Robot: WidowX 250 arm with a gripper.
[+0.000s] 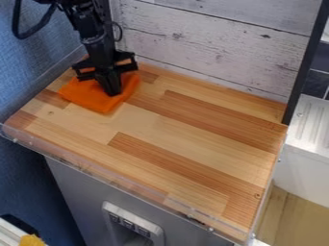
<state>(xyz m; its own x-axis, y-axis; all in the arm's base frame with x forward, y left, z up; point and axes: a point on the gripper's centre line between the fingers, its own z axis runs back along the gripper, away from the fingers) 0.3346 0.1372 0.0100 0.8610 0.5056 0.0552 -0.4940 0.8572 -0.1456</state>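
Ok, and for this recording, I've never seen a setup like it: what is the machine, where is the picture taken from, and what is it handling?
The machine is a black robot arm coming in at the upper left. Its tool points down over an orange cloth; whether it grips the cloth or just touches it, I can't tell. The picture comes from a fixed camera looking down at a slant. The cloth lies on a striped wooden tabletop, near pale wooden boards behind.
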